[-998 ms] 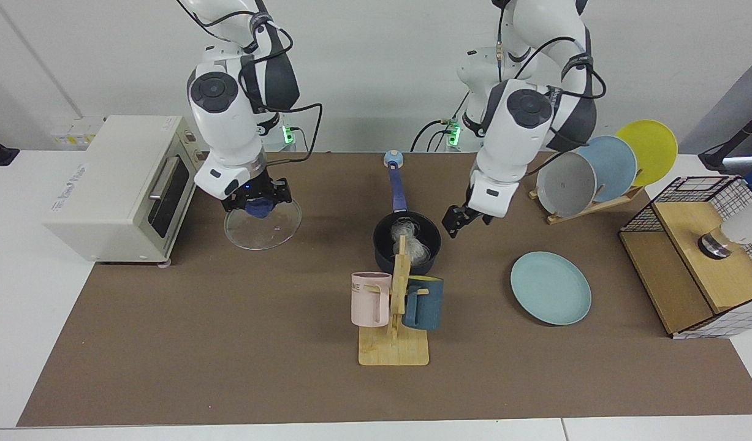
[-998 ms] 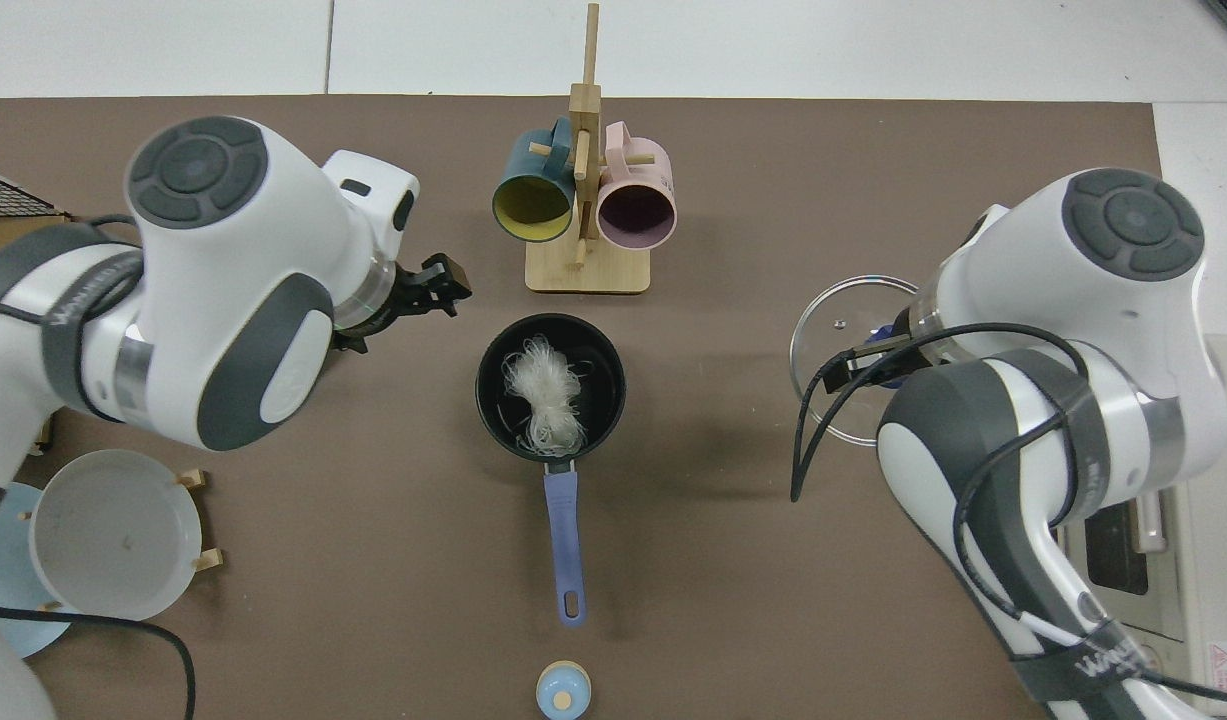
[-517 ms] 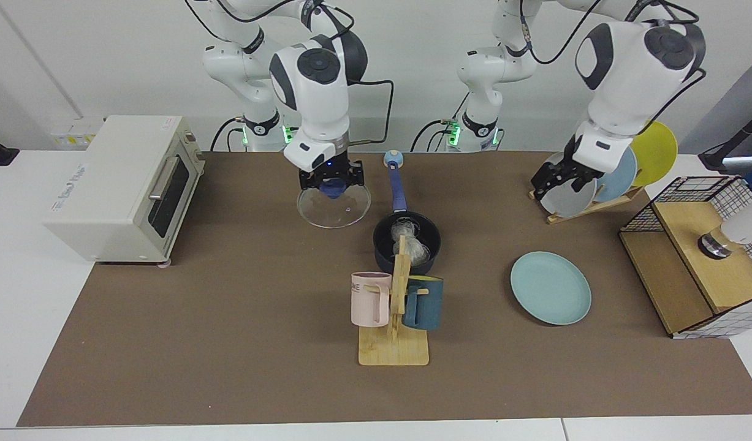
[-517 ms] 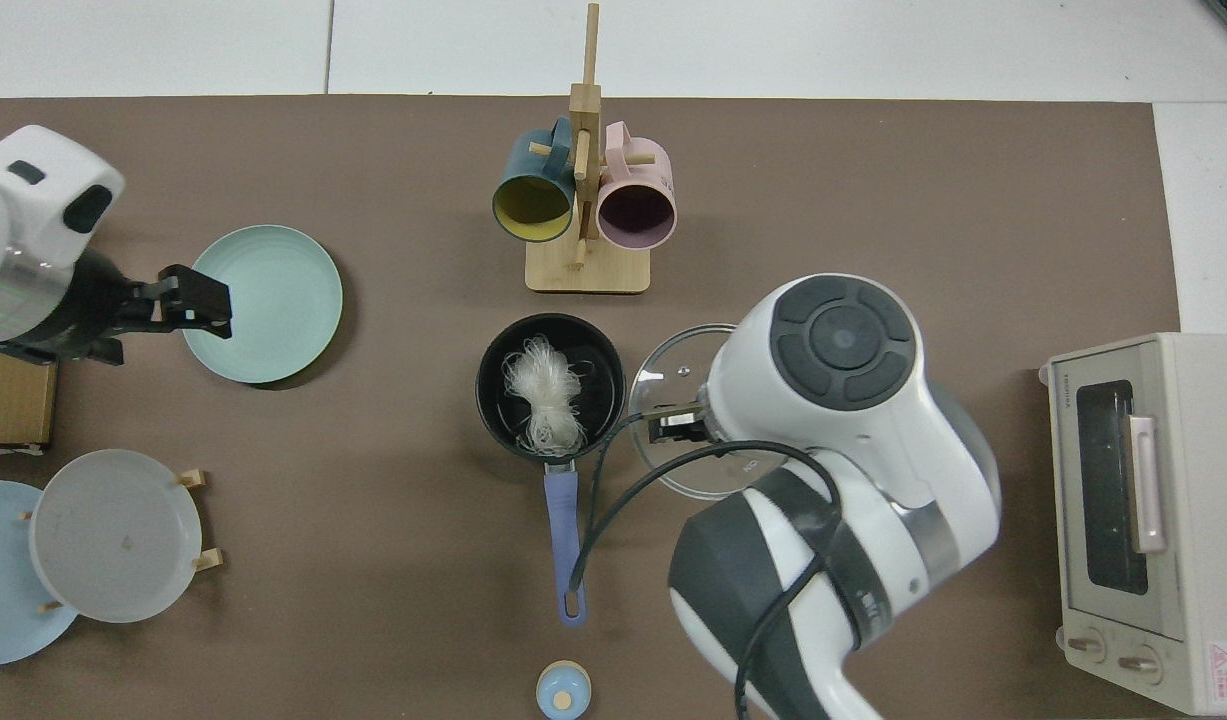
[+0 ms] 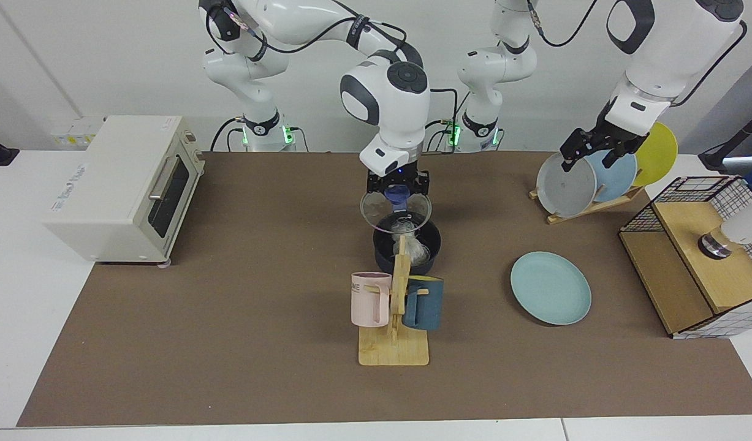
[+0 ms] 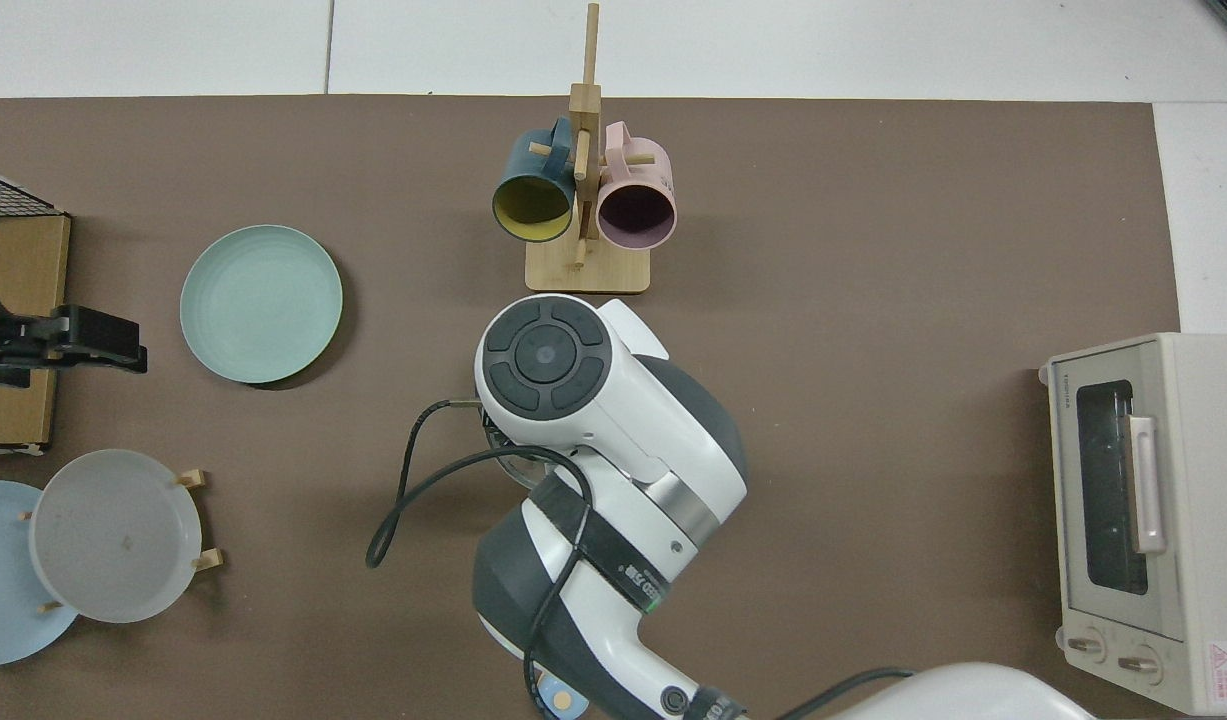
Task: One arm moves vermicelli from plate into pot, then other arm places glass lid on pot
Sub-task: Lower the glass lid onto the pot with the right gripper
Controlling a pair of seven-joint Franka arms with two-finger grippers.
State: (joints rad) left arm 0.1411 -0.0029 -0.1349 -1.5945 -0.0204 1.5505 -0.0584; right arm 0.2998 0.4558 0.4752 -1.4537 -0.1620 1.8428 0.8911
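The right tool [image 5: 398, 185] is clamped on the blue knob of the lid [image 5: 394, 214], holding it tilted just above the pot [image 5: 407, 248]; the vermicelli [image 5: 412, 245] lies inside the pot. The left tool [image 5: 596, 148], fingers spread and holding nothing, hangs high in front of the plate [image 5: 565, 185] rack. The teal plate [image 5: 550, 288] lies bare on the surface [image 5: 228, 343].
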